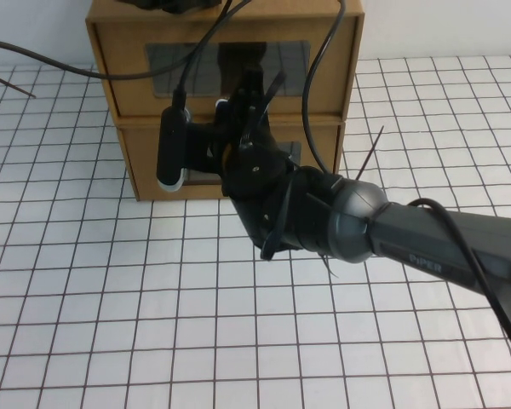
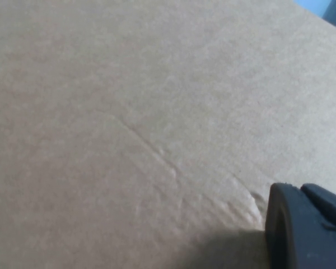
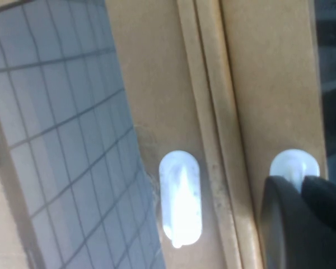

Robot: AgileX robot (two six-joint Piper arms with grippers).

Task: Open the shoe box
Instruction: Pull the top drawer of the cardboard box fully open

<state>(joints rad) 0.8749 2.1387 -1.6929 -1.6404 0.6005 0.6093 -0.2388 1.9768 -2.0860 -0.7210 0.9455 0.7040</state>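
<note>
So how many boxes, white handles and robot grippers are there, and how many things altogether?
Boxes: 2, upper box stacked on lower box.
White handles: 2, free handle, and pinched handle in the right gripper at the box fronts.
Grippers: 2, right gripper, and left gripper close to a cardboard surface.
Total: 6.

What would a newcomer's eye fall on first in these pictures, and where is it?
The black right arm reaches across the checked table from the right to two stacked cardboard boxes at the back. Its right gripper is closed on one white handle on the box fronts, and a second handle sits free beside it. The left gripper hangs close to bare cardboard.
</note>
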